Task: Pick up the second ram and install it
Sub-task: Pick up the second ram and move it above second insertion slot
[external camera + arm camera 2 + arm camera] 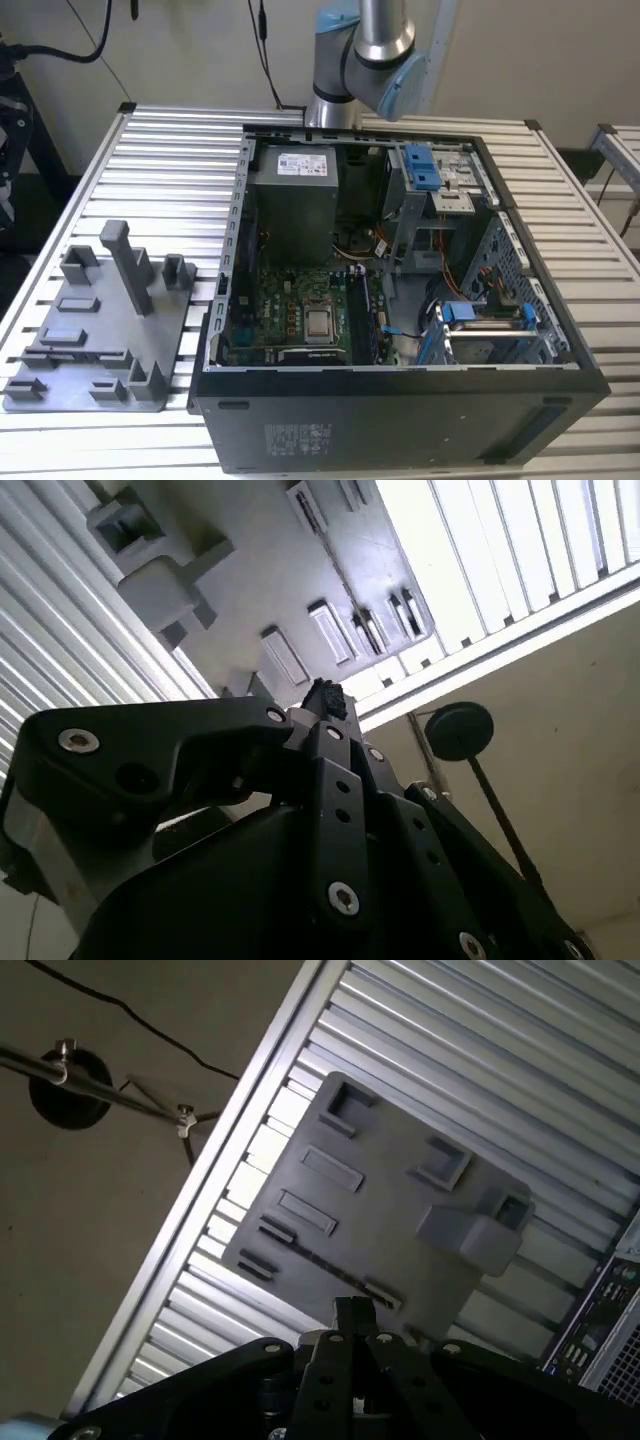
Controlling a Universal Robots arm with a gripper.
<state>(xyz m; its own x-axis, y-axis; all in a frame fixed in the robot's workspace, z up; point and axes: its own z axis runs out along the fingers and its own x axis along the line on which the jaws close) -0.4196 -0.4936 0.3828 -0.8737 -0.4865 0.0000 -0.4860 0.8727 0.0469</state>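
In both wrist views my gripper hangs high above the grey holder tray, its dark fingers closed together at the tips with nothing showing between them. The tray lies on the slatted table at the exterior view's left, with posts and slots. The second ram stands in the tray's slots. The open computer case lies beside the tray, with the green motherboard and its long black slots inside.
The arm's base stands behind the case. Inside the case are a grey power supply, blue drive brackets and loose cables. The table edge and a floor stand lie past the tray.
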